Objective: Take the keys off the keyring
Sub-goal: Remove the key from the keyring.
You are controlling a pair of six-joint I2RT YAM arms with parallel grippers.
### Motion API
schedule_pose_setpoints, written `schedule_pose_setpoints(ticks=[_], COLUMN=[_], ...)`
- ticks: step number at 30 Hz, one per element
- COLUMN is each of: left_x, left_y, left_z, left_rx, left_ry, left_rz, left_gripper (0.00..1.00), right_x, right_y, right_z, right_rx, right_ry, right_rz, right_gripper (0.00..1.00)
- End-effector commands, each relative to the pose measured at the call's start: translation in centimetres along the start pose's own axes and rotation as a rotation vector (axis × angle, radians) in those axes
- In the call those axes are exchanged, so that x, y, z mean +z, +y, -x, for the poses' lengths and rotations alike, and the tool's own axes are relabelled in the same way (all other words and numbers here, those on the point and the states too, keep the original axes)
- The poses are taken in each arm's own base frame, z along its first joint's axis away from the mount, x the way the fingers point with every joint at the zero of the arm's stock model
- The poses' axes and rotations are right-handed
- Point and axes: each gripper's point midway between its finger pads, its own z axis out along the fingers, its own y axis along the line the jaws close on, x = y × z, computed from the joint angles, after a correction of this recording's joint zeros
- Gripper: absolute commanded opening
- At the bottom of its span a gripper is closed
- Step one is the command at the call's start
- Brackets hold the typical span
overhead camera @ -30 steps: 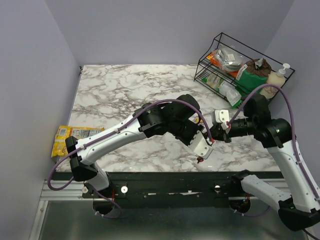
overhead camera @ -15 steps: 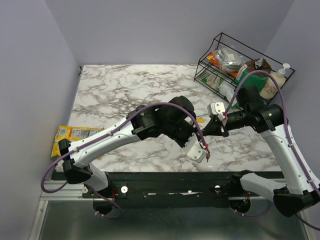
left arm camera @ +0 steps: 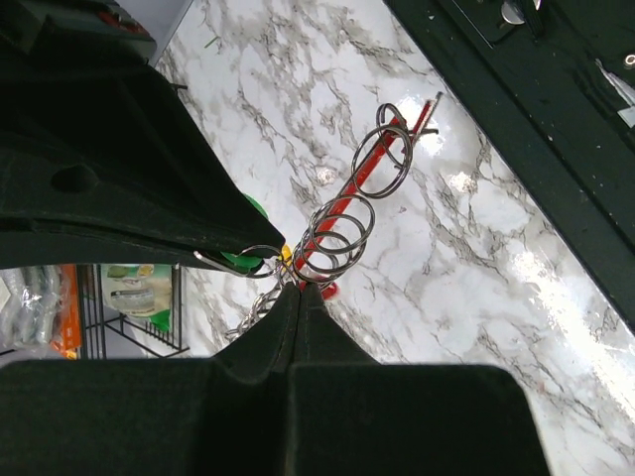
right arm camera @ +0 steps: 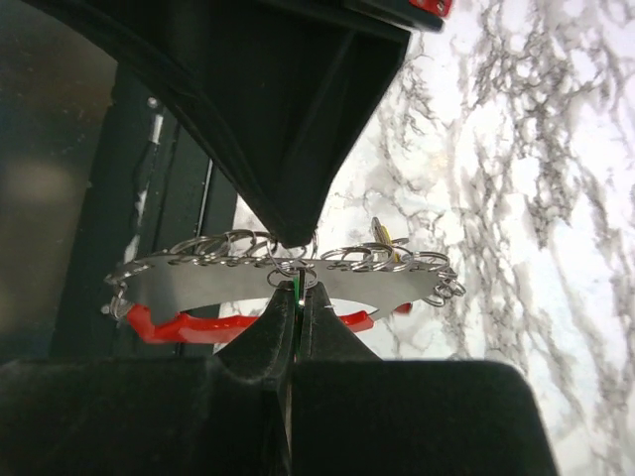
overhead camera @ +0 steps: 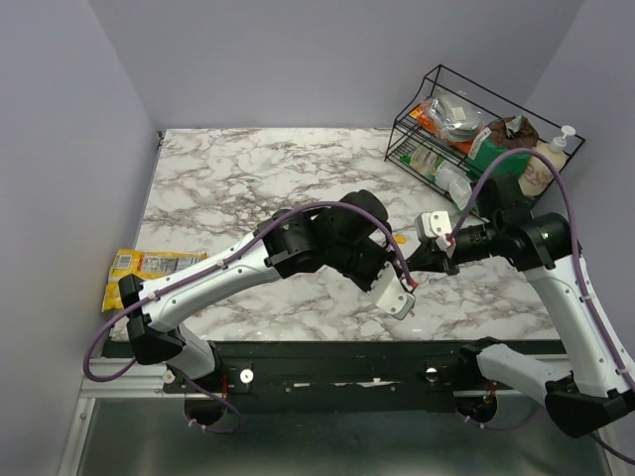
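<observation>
Both grippers meet above the table's front right part. The keyring (right arm camera: 189, 270) is a grey metal strip with a red part (right arm camera: 198, 325) and several wire rings (left arm camera: 342, 233) threaded along it. It hangs in the air between the two grippers. My left gripper (left arm camera: 299, 288) is shut on the keyring's edge and shows from above as left gripper (overhead camera: 404, 290). My right gripper (right arm camera: 301, 286), also right gripper (overhead camera: 416, 272), is shut on a thin green key (right arm camera: 300, 290), seen as a green head (left arm camera: 244, 261) in the left wrist view. A yellow key (right arm camera: 383, 234) hangs behind the strip.
A black wire rack (overhead camera: 476, 129) full of packets stands at the back right, with a soap bottle (overhead camera: 549, 154) beside it. A yellow snack packet (overhead camera: 149, 268) lies at the table's left edge. The black rail (overhead camera: 347, 362) runs along the front edge.
Both grippers stayed shut and close together. The right arm's elbow swung toward the rack, then came partly back. The left wrist dipped toward the front edge and returned.
</observation>
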Motion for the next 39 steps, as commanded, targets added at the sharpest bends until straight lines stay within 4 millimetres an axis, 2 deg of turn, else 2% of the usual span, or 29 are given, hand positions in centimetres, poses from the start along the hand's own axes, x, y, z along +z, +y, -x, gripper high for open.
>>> schedule_pose_setpoints(ticks=[1,12,14,19,27,30,34,39], left_x=[1.0,1.4,1.4,1.4,1.6,1.5,0.9,0.5], left_y=[-1.1,1.3,1.9,3.8,6.3,6.9,7.1,6.2], left_z=[0.0,0.2,-0.1,-0.5,-2.3,-2.4,-1.7,-1.3], left_rx=[-0.100,-0.265,-0.320,-0.459,-0.696,-0.699,-0.651,-0.595], left_ry=[-0.001,-0.075,-0.089,-0.126,-0.178,-0.196,-0.205,-0.185], left_rz=[-0.053,-0.037,-0.028,-0.009,0.032,0.043,0.042,0.024], left_gripper=[0.00,0.00,0.00,0.00,0.00,0.00,0.00,0.00], right_x=[-0.9,-0.4,-0.6,-1.0,-1.0,-0.9,-0.8,-0.6], right_y=[-1.4,-1.8,-2.0,-2.7,-2.3,-2.2,-3.9,-5.6], right_z=[1.1,-0.8,-0.6,-1.8,-2.7,-2.7,-2.2,-2.1], right_rx=[-0.126,-0.171,-0.198,-0.224,-0.259,-0.260,-0.206,-0.096], right_ry=[0.007,0.082,0.081,0.130,0.149,0.138,0.087,0.034], right_rz=[-0.125,-0.195,-0.221,-0.282,-0.295,-0.304,-0.392,-0.445], right_gripper=[0.01,0.01,0.01,0.01,0.01,0.01,0.01,0.01])
